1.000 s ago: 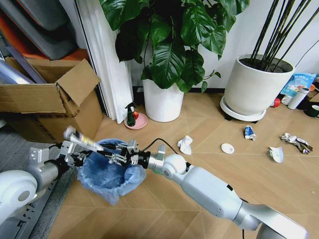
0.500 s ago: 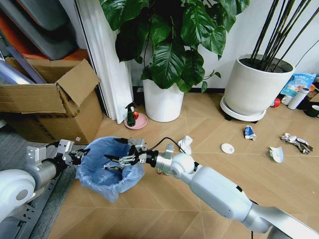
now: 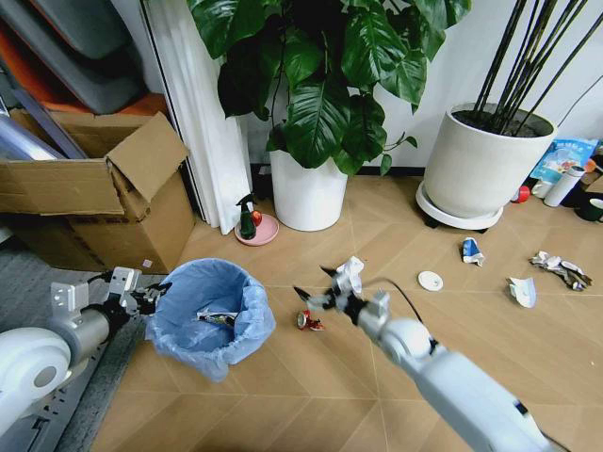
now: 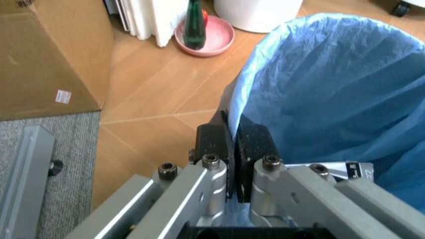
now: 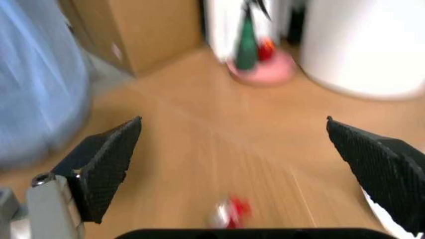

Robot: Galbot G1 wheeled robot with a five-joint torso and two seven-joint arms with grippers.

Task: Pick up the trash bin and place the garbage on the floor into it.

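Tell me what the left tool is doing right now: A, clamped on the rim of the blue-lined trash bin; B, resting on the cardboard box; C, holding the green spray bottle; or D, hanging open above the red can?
A: the left wrist view shows the left tool closed on the bag-covered rim of the trash bin, at the bin's side nearest the cardboard box.

Bin upright at near left, litter strewn to its right.
The blue-lined trash bin (image 3: 209, 315) held a wrapper; on the chevron floor (image 3: 311, 395) lay a red can (image 3: 307, 321), crumpled paper (image 3: 350, 273), white disc (image 3: 431, 280) and more scraps (image 3: 558, 267) far right.
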